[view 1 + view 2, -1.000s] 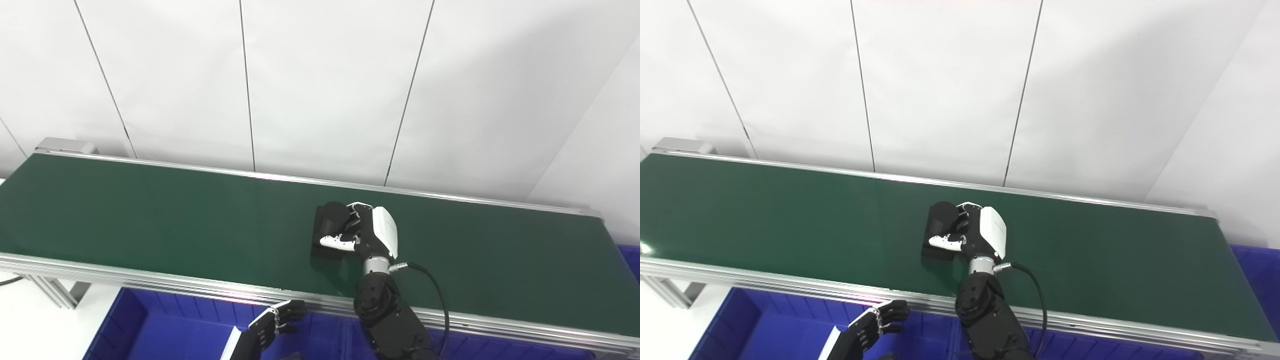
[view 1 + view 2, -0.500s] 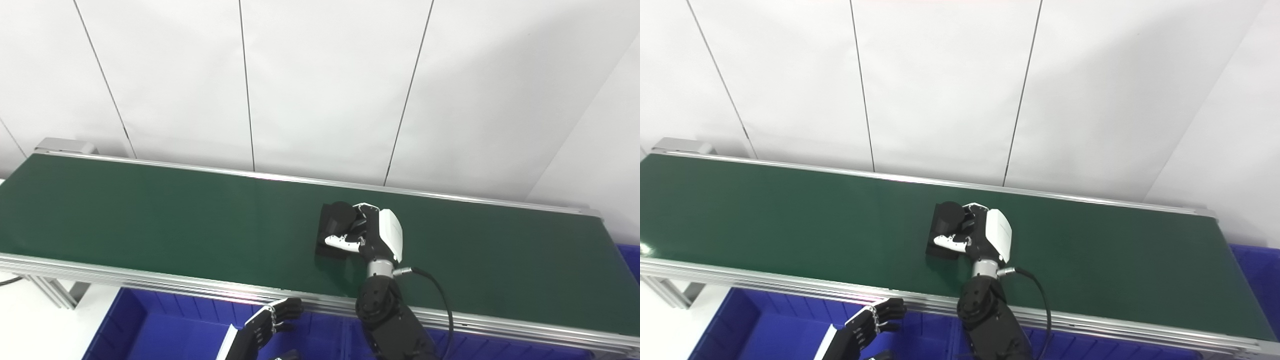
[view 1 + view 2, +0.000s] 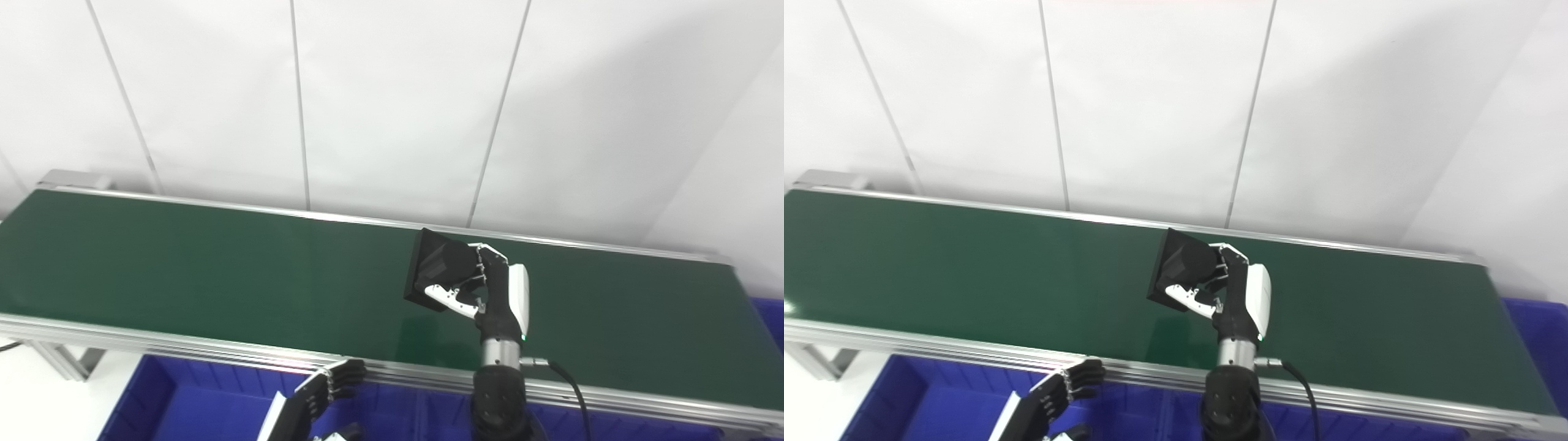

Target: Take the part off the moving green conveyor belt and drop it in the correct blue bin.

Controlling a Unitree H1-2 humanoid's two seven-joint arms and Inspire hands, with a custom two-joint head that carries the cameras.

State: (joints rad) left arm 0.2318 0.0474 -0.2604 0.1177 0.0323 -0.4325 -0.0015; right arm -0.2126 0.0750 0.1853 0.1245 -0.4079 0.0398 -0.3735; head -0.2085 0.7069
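Observation:
The part (image 3: 436,269) is black, a flat square base with a round block on it. My right hand (image 3: 493,291) is shut on the part and holds it tilted, lifted clear above the green conveyor belt (image 3: 184,269). Its thumb and fingers wrap the round block, as the right eye view also shows for the part (image 3: 1182,268) and the right hand (image 3: 1240,293). My left hand (image 3: 318,392) hangs low at the bottom edge, over a blue bin (image 3: 184,407), fingers loosely curled and holding nothing.
Aluminium rails (image 3: 184,346) edge the belt front and back. Blue bins run below the front rail, and another blue bin (image 3: 1540,331) shows at the far right. A white panelled wall (image 3: 392,104) stands behind the belt.
My right hand has lifted the part off the belt and carried it up and to the right, tilting it. The left hand stayed low near the bin.

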